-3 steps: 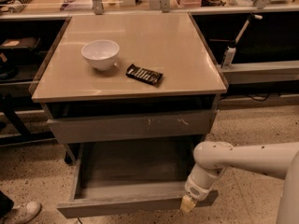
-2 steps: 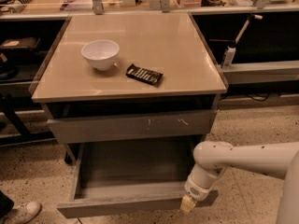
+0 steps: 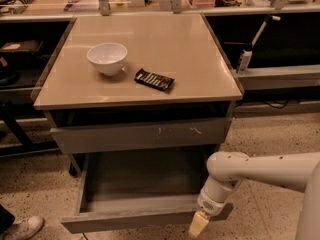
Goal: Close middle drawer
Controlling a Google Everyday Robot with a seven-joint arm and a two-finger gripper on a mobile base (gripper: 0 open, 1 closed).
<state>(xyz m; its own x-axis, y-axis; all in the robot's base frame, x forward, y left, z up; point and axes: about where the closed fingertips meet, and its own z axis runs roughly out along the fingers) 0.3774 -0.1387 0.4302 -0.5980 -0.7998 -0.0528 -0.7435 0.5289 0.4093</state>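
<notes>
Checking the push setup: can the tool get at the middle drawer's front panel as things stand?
Probably yes. The tool is down at the right end of the front panel of the open middle drawer, seemingly against it, and nothing stands between them.

- No text, label, brand or number can be read anywhere.
- Packet (image 3: 154, 79) on the tabletop: dark wrapper with pale marks, too blurred to read.
- Boxes on the back shelf: any print is too small to tell.
- Gripper (image 3: 199, 225): low, at the right end of the open drawer (image 3: 140, 220) front.
</notes>
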